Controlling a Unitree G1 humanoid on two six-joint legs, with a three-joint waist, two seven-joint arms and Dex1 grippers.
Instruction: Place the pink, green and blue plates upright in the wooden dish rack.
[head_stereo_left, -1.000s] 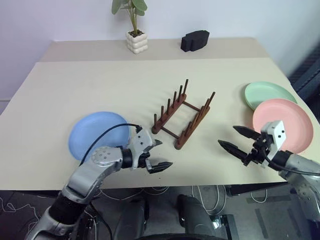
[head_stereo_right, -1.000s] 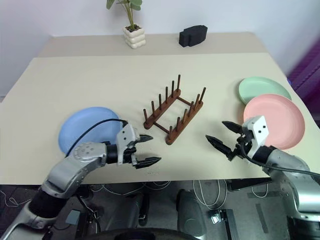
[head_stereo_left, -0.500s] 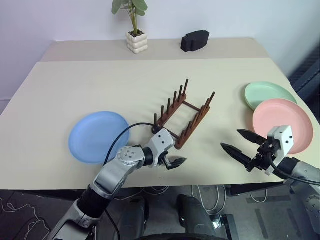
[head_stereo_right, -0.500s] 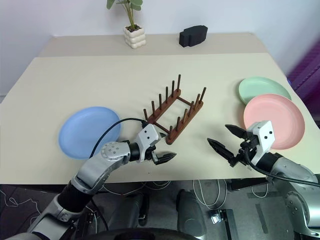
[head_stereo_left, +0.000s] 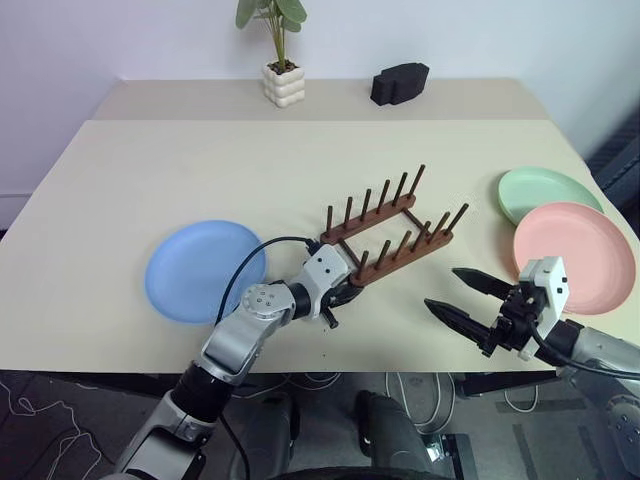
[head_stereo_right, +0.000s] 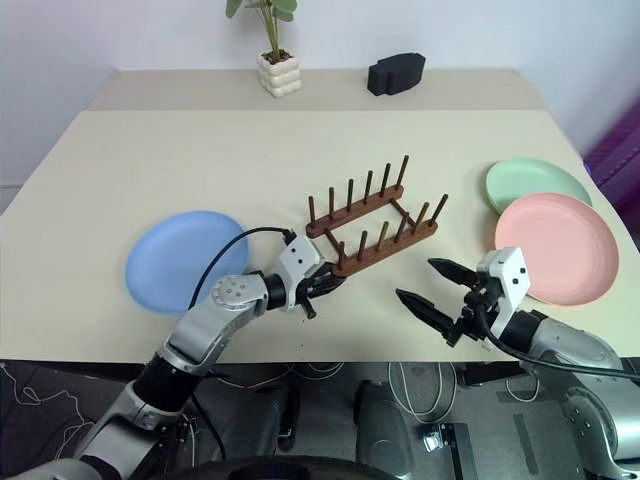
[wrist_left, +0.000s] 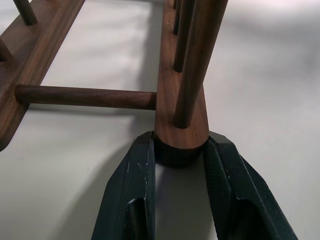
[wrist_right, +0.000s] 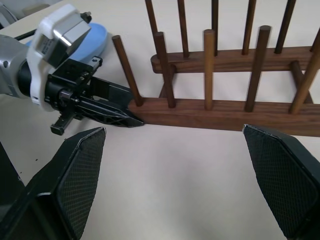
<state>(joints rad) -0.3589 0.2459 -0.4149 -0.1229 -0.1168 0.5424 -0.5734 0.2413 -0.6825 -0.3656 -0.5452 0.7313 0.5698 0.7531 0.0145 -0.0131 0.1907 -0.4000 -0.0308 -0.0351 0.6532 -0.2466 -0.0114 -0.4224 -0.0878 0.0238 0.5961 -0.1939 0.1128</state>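
Note:
The wooden dish rack (head_stereo_left: 390, 235) lies slantwise at mid-table with no plate in it. My left gripper (head_stereo_left: 345, 290) is shut on the near-left end of its front rail (wrist_left: 180, 135), one finger on each side of the rounded tip. The blue plate (head_stereo_left: 205, 270) lies flat to the left of that arm. The green plate (head_stereo_left: 545, 190) and the pink plate (head_stereo_left: 575, 255) lie flat at the right edge, the pink one overlapping the green. My right gripper (head_stereo_left: 442, 288) hangs open and holds nothing, right of the rack and just left of the pink plate.
A potted plant (head_stereo_left: 282, 75) and a black object (head_stereo_left: 400, 83) stand on the far table strip. The front table edge (head_stereo_left: 330, 368) runs close under both grippers. Bare tabletop lies behind the rack.
My left gripper moved right from beside the blue plate to the rack and closed on its front rail end. The rack has swung to lie more crosswise. The right gripper stayed open.

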